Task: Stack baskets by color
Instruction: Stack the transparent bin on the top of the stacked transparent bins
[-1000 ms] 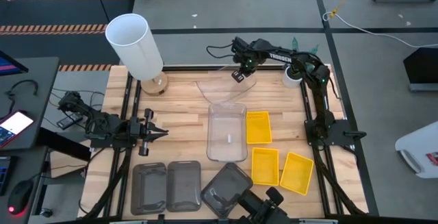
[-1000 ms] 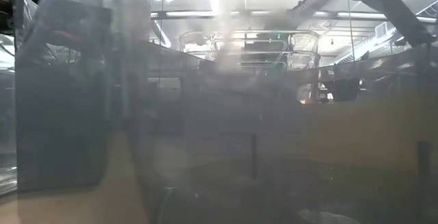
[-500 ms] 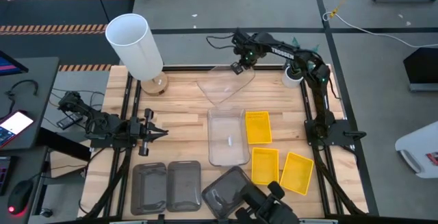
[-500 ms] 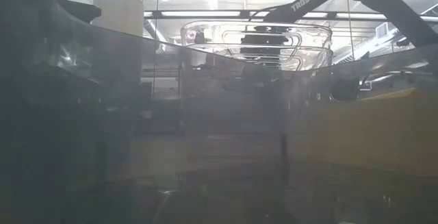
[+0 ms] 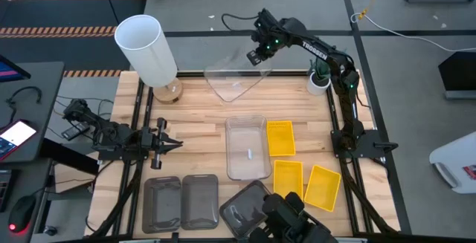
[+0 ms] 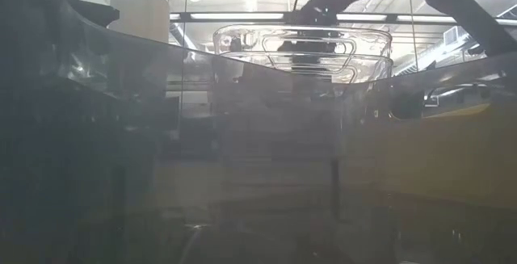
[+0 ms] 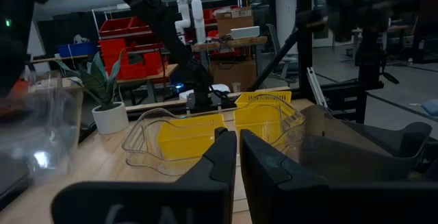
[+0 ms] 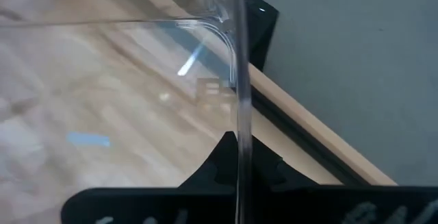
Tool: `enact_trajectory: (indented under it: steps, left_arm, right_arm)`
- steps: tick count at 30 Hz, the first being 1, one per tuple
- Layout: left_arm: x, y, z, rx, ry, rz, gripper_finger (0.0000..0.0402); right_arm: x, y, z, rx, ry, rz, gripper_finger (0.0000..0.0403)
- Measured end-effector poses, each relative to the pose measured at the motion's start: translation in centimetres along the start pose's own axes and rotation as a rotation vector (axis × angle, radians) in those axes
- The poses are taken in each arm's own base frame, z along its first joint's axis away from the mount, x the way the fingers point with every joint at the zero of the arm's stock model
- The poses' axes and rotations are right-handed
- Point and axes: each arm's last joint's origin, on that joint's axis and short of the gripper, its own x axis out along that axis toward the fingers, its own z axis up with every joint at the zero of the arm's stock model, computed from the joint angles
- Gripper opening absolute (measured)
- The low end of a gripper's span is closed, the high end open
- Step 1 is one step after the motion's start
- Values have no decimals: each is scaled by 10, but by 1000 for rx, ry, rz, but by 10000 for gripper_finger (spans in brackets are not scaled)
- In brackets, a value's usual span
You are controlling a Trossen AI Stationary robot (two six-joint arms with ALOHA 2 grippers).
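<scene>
My right gripper [image 5: 257, 57] is shut on a clear basket [image 5: 234, 79] and holds it in the air over the table's far edge; the low view shows this basket [image 6: 303, 50] high up. Another clear basket [image 5: 247, 148] rests flat on its base at the table's middle. To its right lie three yellow baskets [image 5: 281, 137] [image 5: 288, 180] [image 5: 323, 187]. Along the near edge lie three dark grey baskets [image 5: 161, 202] [image 5: 199, 201] [image 5: 245, 207]. At the left side my left gripper [image 5: 172, 144] waits, shut and holding nothing. My right gripper pinches the clear basket's side wall [image 8: 239, 114] near a rounded corner [image 8: 220, 18], with the wall running edge-on between the two fingers [image 8: 212, 172]. The fingers slant down from the far right. The basket is lifted clear of the table and tilted.
A tall white cylinder lamp [image 5: 146, 50] stands at the far left corner and a small white plant pot [image 5: 318, 83] at the far right. Black frame rails [image 5: 336, 124] run along both sides of the wooden table [image 5: 193, 124]. Bare wood lies between the lamp and the middle clear basket.
My right gripper has risen and gone toward the table's far edge, tipping as it went. The clear basket has come up with it, from low over the table behind the middle clear basket to well above the far edge, clear of the table.
</scene>
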Motion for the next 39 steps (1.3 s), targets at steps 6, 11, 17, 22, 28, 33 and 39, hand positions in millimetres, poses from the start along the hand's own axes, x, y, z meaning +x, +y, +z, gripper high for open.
enact_trajectory:
  steps: [6,11,17,22,28,33,39]
  left_arm:
    - [0,0,0,0,0,0,31]
    - [0,0,0,0,0,0,36]
    - [0,0,0,0,0,0,30]
    - [0,0,0,0,0,0,30]
    - [0,0,0,0,1,0,36]
    - [0,0,0,0,0,0,29]
    - [0,0,0,0,0,0,27]
  right_arm:
    - [-33,24,2,-133,-15,79,4]
    - [-52,56,-6,-269,-7,126,4]
    - [-69,90,-25,-393,9,154,4]
    - [-80,119,-40,-514,-4,166,5]
    - [-86,158,-65,-701,17,177,6]
    - [-90,186,-86,-858,9,114,7]
    - [-96,213,-110,-952,21,102,7]
